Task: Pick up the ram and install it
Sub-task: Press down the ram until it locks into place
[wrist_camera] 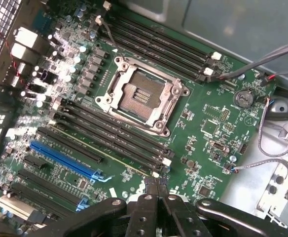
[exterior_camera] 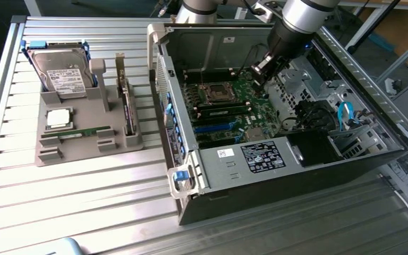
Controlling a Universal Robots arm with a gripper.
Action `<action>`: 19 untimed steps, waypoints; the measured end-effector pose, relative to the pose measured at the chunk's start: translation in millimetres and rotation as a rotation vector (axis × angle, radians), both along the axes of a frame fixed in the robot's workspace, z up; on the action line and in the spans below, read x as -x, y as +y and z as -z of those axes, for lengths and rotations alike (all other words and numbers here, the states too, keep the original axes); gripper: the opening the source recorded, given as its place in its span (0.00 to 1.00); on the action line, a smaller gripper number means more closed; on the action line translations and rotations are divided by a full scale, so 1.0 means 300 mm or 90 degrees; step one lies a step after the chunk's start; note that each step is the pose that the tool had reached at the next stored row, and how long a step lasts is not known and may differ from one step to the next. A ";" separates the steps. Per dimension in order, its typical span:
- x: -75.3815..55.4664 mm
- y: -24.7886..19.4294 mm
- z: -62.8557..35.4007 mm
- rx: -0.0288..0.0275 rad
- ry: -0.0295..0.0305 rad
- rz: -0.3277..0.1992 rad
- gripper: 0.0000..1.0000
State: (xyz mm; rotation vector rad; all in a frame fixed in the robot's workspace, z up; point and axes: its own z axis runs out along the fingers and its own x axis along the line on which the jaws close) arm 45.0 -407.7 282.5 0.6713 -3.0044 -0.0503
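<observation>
- Seating appears to be the step in hand: the ram (wrist_camera: 102, 149) stands edge-on in a memory slot of the motherboard (wrist_camera: 214, 129), beside the empty processor socket (wrist_camera: 141, 94), inside the open computer case (exterior_camera: 214, 159).
- Fingers: the gripper (wrist_camera: 156, 190) is closed narrow, tip against tip, with nothing held between them. The tips hover clear above one end of the ram and the slot's latch, touching nothing.
- Judgement: the stick is released and in its slot; whether it is fully home and both latches are locked cannot be told.
- Requirement for any further pressing: force straight down along the slot, applied at the stick's upper edge, no sideways load on neighbouring slots or the latch.
- A second green stick (exterior_camera: 76, 132) lies in the grey parts tray (exterior_camera: 83, 155) on the counter (exterior_camera: 83, 207), well apart from the gripper.
</observation>
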 end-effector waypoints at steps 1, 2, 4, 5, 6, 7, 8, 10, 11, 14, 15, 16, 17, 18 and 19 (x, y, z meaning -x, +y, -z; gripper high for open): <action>0.000 0.000 0.001 0.0000 0.0000 0.003 0.10; 0.000 0.000 0.001 0.0000 0.0000 0.007 0.10; 0.000 0.000 0.002 0.0000 0.0000 0.014 0.10; 0.000 0.000 0.003 0.0000 0.0000 0.017 0.10; 0.000 0.000 0.003 0.0000 0.0000 0.021 0.10; 0.000 0.000 0.004 0.0000 0.0000 0.025 0.10; 0.000 0.000 0.005 0.0001 0.0000 0.029 0.10; 0.000 0.000 0.006 0.0001 0.0000 0.038 0.10; 0.000 0.000 0.006 0.0000 0.0000 0.041 0.10; 0.000 0.000 0.008 0.0000 0.0000 0.056 0.10; 0.000 0.000 0.009 0.0000 0.0000 0.060 0.10; 0.000 0.000 0.009 0.0000 0.0000 0.064 0.10; 0.000 0.000 0.010 0.0000 0.0000 0.068 0.10; 0.000 0.000 0.010 0.0000 0.0000 0.072 0.10; 0.000 0.000 0.011 0.0000 0.0000 0.076 0.10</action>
